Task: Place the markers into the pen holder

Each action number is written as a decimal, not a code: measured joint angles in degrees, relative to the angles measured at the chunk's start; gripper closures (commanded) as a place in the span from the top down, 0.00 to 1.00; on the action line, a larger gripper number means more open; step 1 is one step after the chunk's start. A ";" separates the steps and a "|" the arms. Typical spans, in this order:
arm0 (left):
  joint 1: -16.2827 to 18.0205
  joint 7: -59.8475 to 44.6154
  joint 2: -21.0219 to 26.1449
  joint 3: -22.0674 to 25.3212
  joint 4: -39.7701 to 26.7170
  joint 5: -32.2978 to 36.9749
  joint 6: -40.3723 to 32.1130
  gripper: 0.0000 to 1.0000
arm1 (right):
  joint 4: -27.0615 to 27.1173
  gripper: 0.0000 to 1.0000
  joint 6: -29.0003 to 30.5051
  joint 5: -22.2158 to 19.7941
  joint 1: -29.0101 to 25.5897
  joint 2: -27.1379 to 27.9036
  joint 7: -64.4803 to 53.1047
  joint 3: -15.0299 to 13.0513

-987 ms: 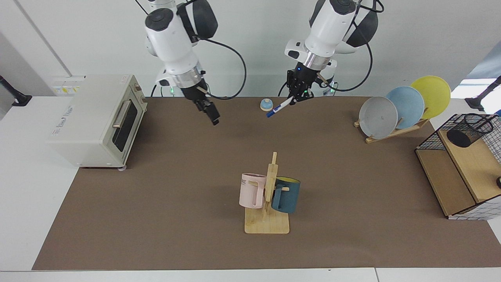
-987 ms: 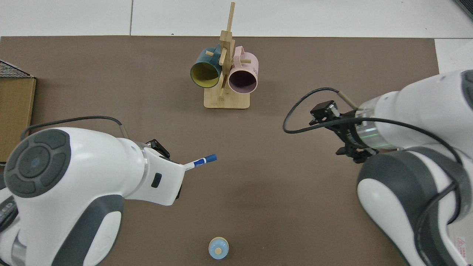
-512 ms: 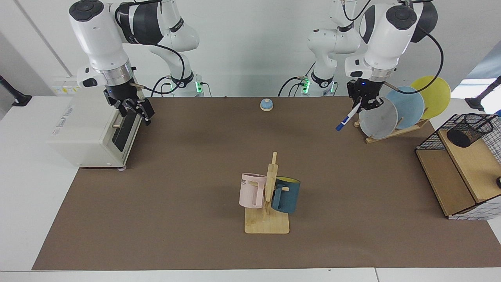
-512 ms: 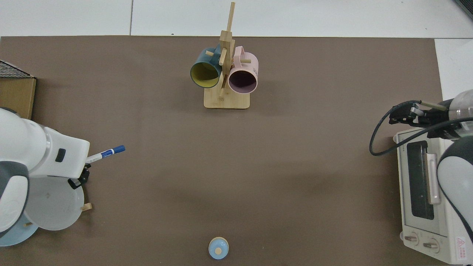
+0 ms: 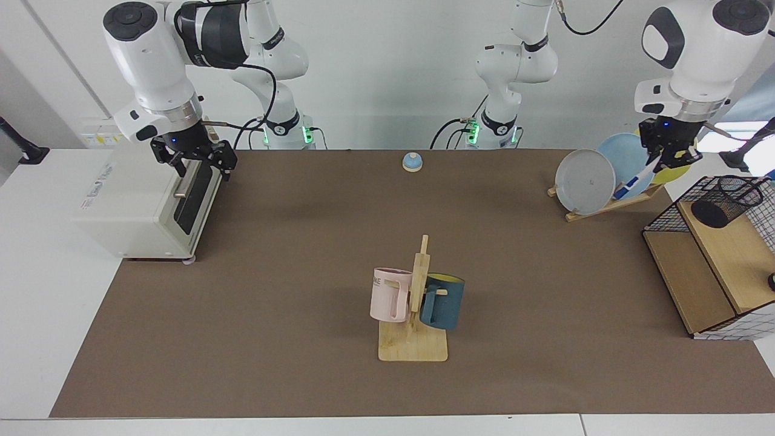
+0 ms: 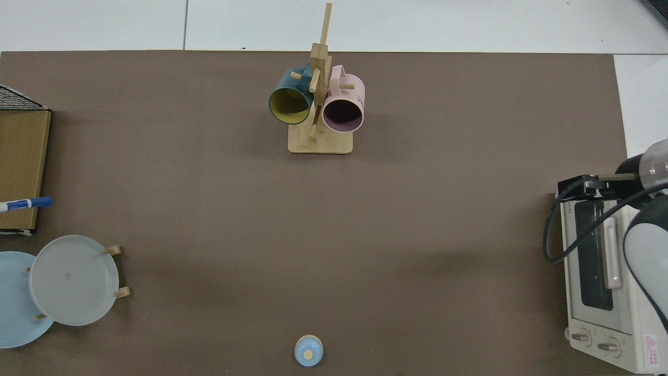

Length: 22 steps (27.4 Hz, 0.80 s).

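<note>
The left pincer (image 5: 666, 158), at 2 o'clock above the plate rack (image 5: 605, 203), grips the marker (image 5: 633, 181), cap down, short of the pen holder (image 5: 726, 200). The right pincer (image 5: 197, 158), spread, hovers over the toaster oven (image 5: 145, 200). The pink mug (image 5: 389, 295) reads "ME".

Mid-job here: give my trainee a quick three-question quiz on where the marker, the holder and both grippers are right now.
1. True or false: the marker already stands in the pen holder.
2. Which gripper holds the marker?
A. left gripper
B. right gripper
3. Fill in: the right gripper hangs over the ____.

Key: 1 false, the marker is held in front of the plate rack. 2 A. 3 toaster oven.
</note>
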 measured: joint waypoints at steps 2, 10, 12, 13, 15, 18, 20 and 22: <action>0.07 3.74 1.18 0.71 1.87 3.42 0.01 0.00 | 0.00 1.00 -0.10 0.00 0.00 -0.15 0.00 0.08; 1.22 13.68 5.01 1.57 7.23 14.89 0.63 0.00 | 0.00 1.00 -0.12 0.00 0.00 -0.28 0.00 0.17; 2.15 16.15 5.74 1.86 8.08 15.95 1.58 0.00 | -0.01 1.00 -0.12 0.00 0.00 -0.28 0.00 0.17; 2.57 17.24 6.02 2.09 8.35 16.23 2.25 0.00 | -0.01 1.00 -0.12 0.00 0.00 -0.28 0.00 0.17; 3.23 19.13 6.44 2.93 8.70 16.69 3.63 0.00 | -0.01 1.00 -0.12 0.00 0.00 -0.28 0.00 0.17; 3.83 20.92 6.75 4.60 8.85 17.34 4.72 0.00 | -0.01 1.00 -0.12 0.00 0.00 -0.28 0.00 0.17; 4.05 21.50 6.81 5.40 8.85 17.61 4.84 0.00 | 0.00 1.00 -0.11 0.00 0.00 -0.28 0.00 0.18; 4.29 21.69 6.82 5.67 8.85 18.62 4.91 0.00 | 0.00 1.00 -0.11 0.00 0.00 -0.28 0.00 0.21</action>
